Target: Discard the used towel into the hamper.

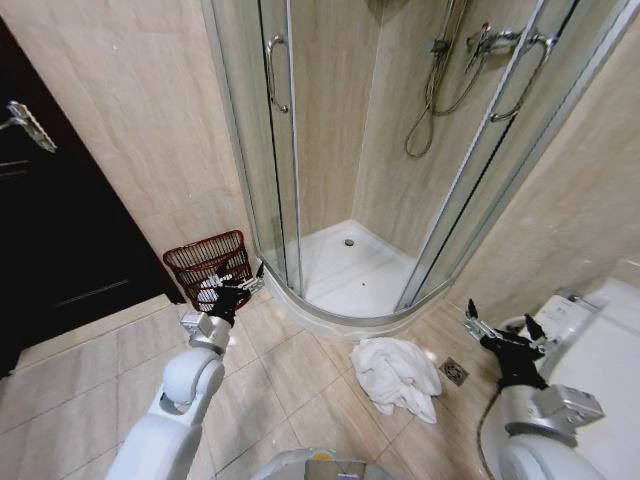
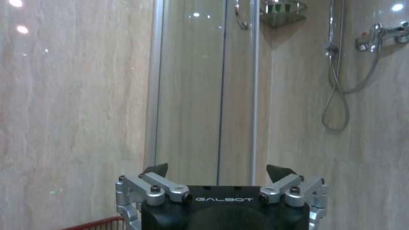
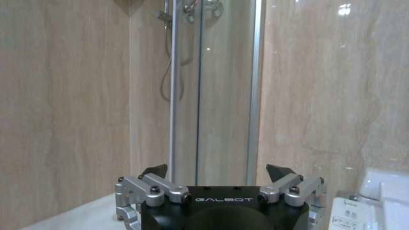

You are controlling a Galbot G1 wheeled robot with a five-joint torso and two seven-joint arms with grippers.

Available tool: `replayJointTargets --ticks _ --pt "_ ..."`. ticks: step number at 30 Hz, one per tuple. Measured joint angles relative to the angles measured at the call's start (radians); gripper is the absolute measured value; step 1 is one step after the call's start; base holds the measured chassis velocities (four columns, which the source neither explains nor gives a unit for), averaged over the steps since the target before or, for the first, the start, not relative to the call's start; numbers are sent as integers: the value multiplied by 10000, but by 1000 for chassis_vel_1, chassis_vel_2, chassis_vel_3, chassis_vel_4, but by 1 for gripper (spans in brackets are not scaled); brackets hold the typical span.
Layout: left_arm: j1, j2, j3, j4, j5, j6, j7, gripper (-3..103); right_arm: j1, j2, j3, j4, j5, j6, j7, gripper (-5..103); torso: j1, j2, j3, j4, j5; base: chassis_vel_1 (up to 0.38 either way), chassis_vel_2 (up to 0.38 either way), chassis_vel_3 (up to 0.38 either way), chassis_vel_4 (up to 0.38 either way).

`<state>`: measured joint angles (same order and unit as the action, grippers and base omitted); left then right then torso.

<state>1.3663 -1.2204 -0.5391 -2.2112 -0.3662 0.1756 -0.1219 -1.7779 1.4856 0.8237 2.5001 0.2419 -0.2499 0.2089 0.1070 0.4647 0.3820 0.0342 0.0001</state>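
Head view: towel (image 1: 397,375) heaped on floor at 6 o'clock, hamper (image 1: 208,262) at 9; left pincer (image 1: 237,289) and right pincer (image 1: 472,322) both spread, nothing gripped, likely staged for pickup.

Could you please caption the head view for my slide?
White towel on the floor before the shower, hamper left, both grippers open.

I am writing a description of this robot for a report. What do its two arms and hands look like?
Both arms have rounded white shells with grey metal joints. The left hand and right hand are black bodies with silver linkages and dark pointed fingertips. Each body carries white "GALBOT" lettering.
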Motion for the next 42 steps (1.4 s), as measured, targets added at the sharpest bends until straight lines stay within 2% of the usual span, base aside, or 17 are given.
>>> replayJointTargets --ticks 4,14,18,21,27,29,31,35,38,42 --pt "-6 74 10 -111 85 197 -212 100 8 -240 54 0 28 206 -235 100 66 164 98 0 0 0 0 0 0" --pt "8 -72 226 79 403 59 -161 100 163 -441 17 0 254 98 -525 100 221 564 342 -1 0 0 0 0 0" --pt "64 -534 81 492 1175 -428 272 100 540 -738 122 0 140 320 -1074 100 308 770 462 0 0 0 0 0 0" --pt "147 -723 -18 511 1395 -532 274 100 801 -968 42 0 215 302 -1191 100 353 873 524 0 0 0 0 0 0" --pt "541 -573 -141 18 1152 -458 85 100 1119 -1554 92 -166 398 257 -1243 100 439 1099 660 0 0 0 0 0 0" --pt "700 -292 -98 -107 1021 -442 -147 100 1434 -1804 39 -310 787 120 -1218 100 486 1218 729 1 -1 0 0 0 0" --pt "712 -170 -90 -165 924 -409 -244 100 1626 -1795 -20 -378 821 76 -1211 100 506 1261 755 2 -1 0 0 0 0" --pt "535 104 -91 -299 691 -282 -607 100 2086 -1249 -293 -429 563 -16 -1155 100 588 1443 858 1 -1 0 0 0 0" --pt "354 165 -31 -554 360 -170 -822 100 1751 -766 -384 -183 393 -74 -1212 100 653 1602 951 -4 -1 0 0 0 0" --pt "421 113 -18 -904 380 11 -980 100 1477 -685 -528 -79 395 -80 -1317 100 720 1762 1038 -2 3 0 0 0 0"
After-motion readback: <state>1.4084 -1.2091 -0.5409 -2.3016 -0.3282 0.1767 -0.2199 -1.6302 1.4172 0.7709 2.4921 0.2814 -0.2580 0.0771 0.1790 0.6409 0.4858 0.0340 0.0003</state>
